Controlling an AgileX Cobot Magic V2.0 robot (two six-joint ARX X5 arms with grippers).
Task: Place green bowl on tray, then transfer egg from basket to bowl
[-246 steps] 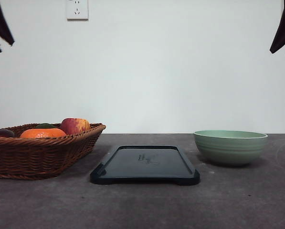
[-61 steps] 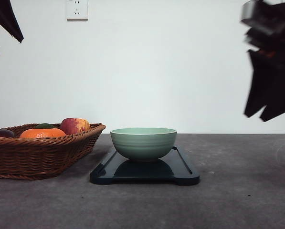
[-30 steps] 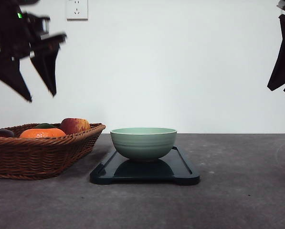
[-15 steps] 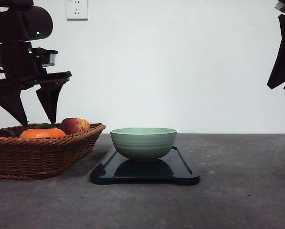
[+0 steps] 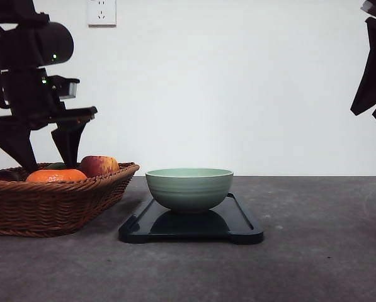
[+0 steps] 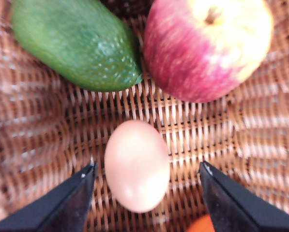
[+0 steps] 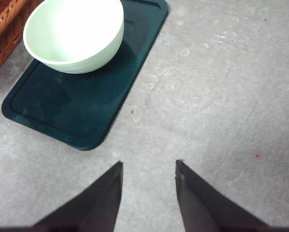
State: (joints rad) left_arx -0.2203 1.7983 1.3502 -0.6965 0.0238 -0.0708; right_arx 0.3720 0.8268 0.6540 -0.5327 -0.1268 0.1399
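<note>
— Left arm (image 5: 33, 82): matte black throughout, boxy links under a rounded barrel-shaped housing. Two small green lights glowing on the casing, plus a pale grey rectangular face on a side block.

— And the left gripper (image 6: 146, 191)?

— Flat black blades, wedge-shaped, narrowing to points with a thin pale edge at the tips.

— Right gripper (image 7: 148, 169)?

— Same black tapering wedges, smooth and unmarked. From the front, just a dark angular silhouette at the frame's edge.

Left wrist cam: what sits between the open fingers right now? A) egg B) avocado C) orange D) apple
A. The egg lies on the basket weave, between the spread fingers of the left gripper, untouched; the apple and the green fruit lie beyond it.
</note>
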